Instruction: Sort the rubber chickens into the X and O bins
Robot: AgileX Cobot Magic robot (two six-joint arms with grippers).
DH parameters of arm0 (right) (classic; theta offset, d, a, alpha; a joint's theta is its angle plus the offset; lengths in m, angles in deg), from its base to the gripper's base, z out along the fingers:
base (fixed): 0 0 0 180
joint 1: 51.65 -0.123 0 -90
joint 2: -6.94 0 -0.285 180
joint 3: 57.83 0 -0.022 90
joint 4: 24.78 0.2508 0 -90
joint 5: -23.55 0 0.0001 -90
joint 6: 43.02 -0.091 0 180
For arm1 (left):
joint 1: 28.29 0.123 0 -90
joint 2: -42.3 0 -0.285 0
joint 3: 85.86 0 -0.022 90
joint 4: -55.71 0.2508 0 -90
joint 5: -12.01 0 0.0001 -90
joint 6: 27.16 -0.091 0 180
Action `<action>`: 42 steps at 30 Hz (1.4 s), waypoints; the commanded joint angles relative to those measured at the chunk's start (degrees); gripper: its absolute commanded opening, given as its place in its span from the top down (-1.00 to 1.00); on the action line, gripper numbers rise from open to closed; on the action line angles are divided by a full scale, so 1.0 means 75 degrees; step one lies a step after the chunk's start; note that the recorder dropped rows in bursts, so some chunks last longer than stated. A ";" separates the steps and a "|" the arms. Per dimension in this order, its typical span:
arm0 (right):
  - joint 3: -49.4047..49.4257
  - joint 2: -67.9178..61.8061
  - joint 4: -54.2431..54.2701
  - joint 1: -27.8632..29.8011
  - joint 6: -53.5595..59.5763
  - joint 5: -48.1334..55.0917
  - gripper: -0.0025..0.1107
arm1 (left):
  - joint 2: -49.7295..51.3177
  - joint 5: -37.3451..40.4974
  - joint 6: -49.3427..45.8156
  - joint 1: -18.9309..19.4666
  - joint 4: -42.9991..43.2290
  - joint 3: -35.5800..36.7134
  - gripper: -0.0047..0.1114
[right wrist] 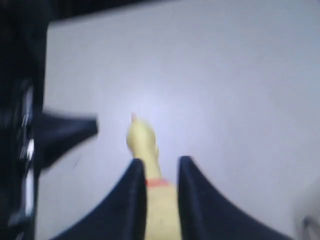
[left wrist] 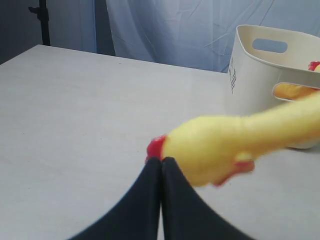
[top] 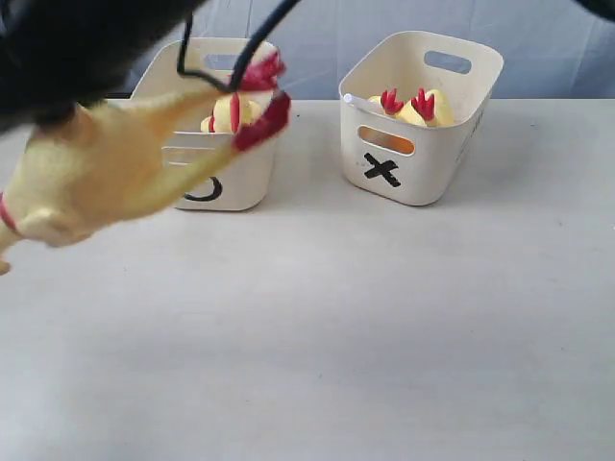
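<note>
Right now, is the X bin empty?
No, yellow rubber chickens with red parts poke up inside the X bin in the exterior view.

You have before you a pale grey table [top: 384, 336] with a matt, evenly lit top. Behind the table's far edge hangs a wrinkled bluish-white cloth [top: 327, 38]. Beyond one far corner a dark stand [left wrist: 44, 20] rises in shadow.
</note>
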 commanded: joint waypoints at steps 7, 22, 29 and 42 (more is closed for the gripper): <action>-0.0168 -0.0366 -0.0200 0.0130 0.0138 -0.4695 0.97 | 0.0013 -0.0038 0.0005 -0.0029 -0.0039 -0.0015 0.92; -0.0168 -0.2218 -0.4007 0.0088 0.0239 0.1134 -0.58 | 0.0013 -0.0038 0.0005 -0.0029 -0.0039 -0.0015 0.92; -0.0168 -0.3361 -0.6079 -0.0557 0.1400 -0.0430 -0.35 | 0.0013 -0.0038 0.0005 -0.0029 -0.0039 -0.0015 0.92; -0.0168 -0.4254 -0.9568 -0.0573 -0.0311 -0.1630 -0.21 | 0.0013 -0.0038 0.0005 -0.0029 -0.0039 -0.0015 0.92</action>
